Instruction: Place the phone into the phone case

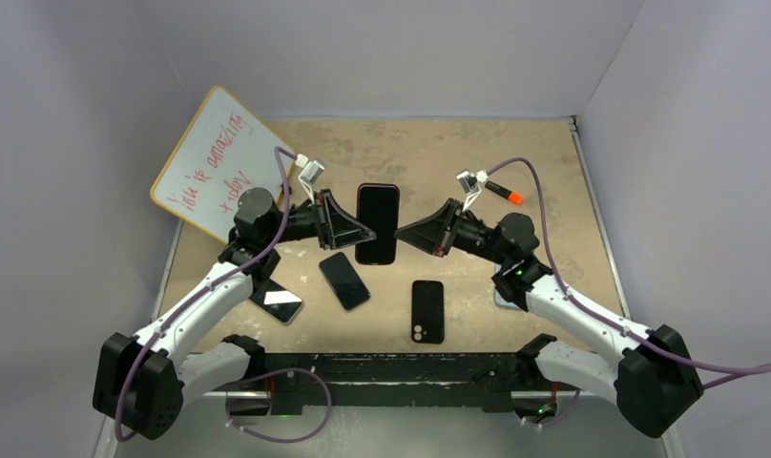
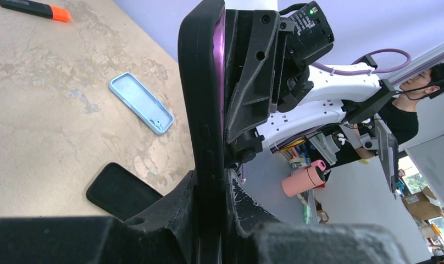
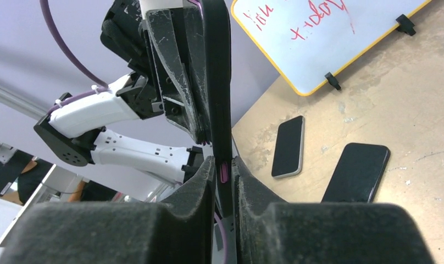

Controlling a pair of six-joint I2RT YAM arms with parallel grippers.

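Closest in, the left gripper [image 1: 365, 232] and right gripper [image 1: 403, 235] each clamped tight on an opposite long edge of the purple phone [image 2: 220, 66], seated in its black phone case [image 2: 200, 110], lifted above the table's [image 1: 515, 162] middle.

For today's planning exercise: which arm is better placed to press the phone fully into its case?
Probably right: the phone shows purple beyond the case by the right pincer; the left pincer steadies it.
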